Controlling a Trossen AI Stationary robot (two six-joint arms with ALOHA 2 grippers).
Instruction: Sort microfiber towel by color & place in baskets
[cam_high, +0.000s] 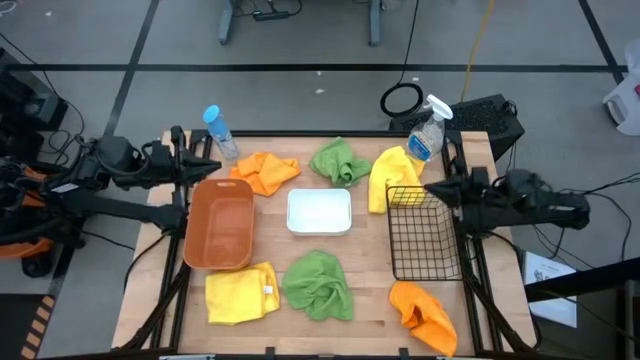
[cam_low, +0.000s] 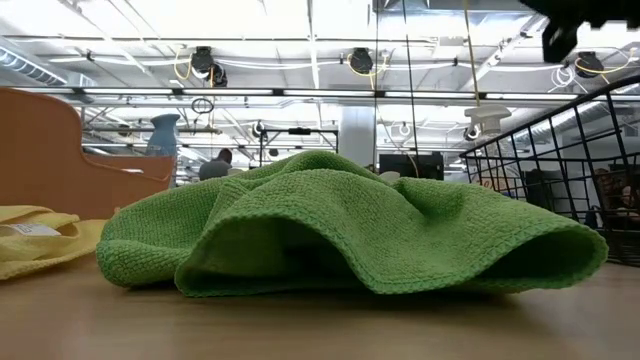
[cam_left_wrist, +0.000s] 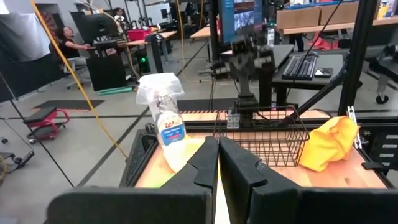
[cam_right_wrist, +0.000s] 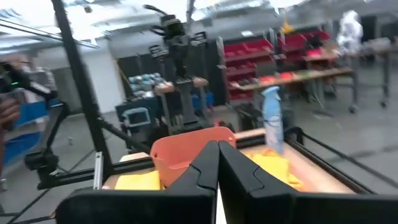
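Observation:
Six towels lie loosely bunched on the table in the high view: orange, green and yellow toward the far side, and yellow, green and orange toward the near side. The far yellow towel lies against the far left corner of the black wire basket. The orange-brown tub and the white tub stand mid-table. My left gripper hovers shut at the table's left edge. My right gripper hovers shut over the wire basket's far rim.
A blue-capped bottle stands at the far left corner of the table and a clear spray bottle at the far right. In the low view the near green towel fills the foreground. Bare wood shows between the tubs and the near towels.

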